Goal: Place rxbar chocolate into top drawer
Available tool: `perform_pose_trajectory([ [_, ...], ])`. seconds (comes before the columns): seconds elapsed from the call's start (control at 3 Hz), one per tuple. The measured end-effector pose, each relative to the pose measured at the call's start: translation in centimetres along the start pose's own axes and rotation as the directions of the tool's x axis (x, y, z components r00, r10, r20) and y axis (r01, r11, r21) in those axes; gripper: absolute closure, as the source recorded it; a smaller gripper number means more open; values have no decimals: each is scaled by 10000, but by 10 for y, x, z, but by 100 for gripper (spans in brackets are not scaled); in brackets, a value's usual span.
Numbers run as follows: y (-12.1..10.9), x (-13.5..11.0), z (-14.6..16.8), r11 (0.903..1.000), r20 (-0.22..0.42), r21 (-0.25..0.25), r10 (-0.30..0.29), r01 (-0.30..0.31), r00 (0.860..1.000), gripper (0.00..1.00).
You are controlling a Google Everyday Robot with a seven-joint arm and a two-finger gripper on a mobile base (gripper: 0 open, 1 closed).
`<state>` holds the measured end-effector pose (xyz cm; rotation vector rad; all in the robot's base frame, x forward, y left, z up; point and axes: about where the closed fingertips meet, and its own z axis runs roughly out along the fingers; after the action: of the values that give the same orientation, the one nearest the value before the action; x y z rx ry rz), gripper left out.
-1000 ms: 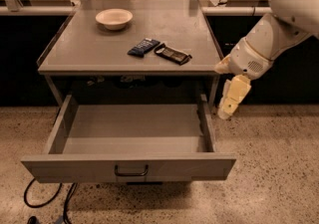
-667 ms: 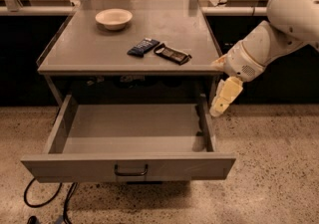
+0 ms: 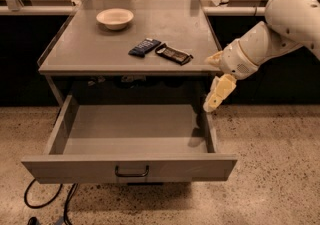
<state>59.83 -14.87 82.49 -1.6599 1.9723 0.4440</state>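
The rxbar chocolate [image 3: 173, 54], a slim black-brown bar, lies flat on the grey tabletop [image 3: 100, 54] near its front right. The top drawer [image 3: 130, 131] is pulled out wide below the tabletop, its inside bare, with a dark pull handle [image 3: 132, 171] on the front panel. My gripper [image 3: 216, 94] hangs pointing down at the table's right front corner, just above the drawer's right side wall. It holds nothing that I can see and is below and to the right of the bar.
A dark blue wrapped bar [image 3: 144, 47] lies just left of the rxbar. A pale bowl [image 3: 115, 18] stands at the back left of the tabletop. My white arm [image 3: 280, 29] reaches in from the right. Cables [image 3: 45, 199] lie on the speckled floor at the lower left.
My gripper has moved left, from beside the table toward the drawer's right side wall. The bars, the bowl and the drawer have not moved.
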Motion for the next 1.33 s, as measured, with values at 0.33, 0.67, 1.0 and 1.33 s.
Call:
perform_pose_trajectory([
  [0.33,-25,-39,17,9988,1721,-34,-478,492,9839,0],
  [0.67,-39,-79,2,9930,3164,1002,-908,619,9443,0],
  [1.0,-57,-90,2,9854,3407,1650,-966,416,9352,0],
  [1.33,-54,-105,18,9920,4403,754,-1242,1012,8892,0],
])
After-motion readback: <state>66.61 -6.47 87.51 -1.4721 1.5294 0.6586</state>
